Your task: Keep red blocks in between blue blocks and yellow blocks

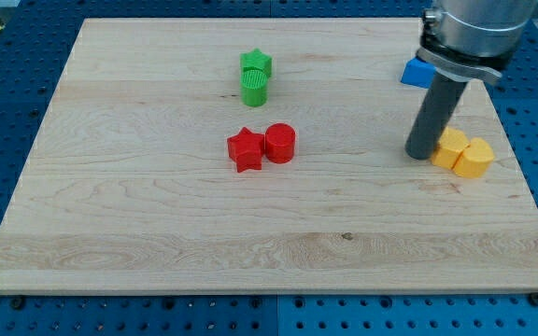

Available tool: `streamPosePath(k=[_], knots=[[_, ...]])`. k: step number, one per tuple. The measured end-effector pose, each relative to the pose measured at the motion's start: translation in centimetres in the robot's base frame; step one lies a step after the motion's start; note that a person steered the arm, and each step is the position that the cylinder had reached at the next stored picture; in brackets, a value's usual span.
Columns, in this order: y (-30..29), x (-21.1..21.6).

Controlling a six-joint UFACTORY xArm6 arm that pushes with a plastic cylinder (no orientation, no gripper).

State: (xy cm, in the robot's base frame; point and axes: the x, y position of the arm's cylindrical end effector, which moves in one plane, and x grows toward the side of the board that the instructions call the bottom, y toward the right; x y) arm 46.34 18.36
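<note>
1. Camera view: the arm carried no gripper, so there were no jaws to be apart or together; it ended in a dark rod whose tip (421, 155) rested on the wooden board (157, 233), just beside the yellow blocks on their left, and seemed to touch the nearer one
2. The relation that mattered: the red blocks lay well apart from the tip, toward the view's left and about level with it, while the blue block (416, 73) sat near the tip toward the view's top, partly hidden behind the rod
3. Blue and yellow therefore stood close to each other at the view's right, with the reds outside the gap between them; judged from this, the task was not yet met
4. Count of red: two, a red star (245, 149) and a red cylinder (280, 143), touching side by side
5. Count of yellow: two, a yellow block (452, 148) and a yellow hexagonal block (474, 158), touching
6. Count of blue: one visible, its shape unclear
7. Count of green: two, a green star (256, 63) and a green cylinder (254, 89), touching, toward the view's top
</note>
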Motion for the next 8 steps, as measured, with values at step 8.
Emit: streamPosePath(k=[8], knots=[[-32.2, 4.7]])
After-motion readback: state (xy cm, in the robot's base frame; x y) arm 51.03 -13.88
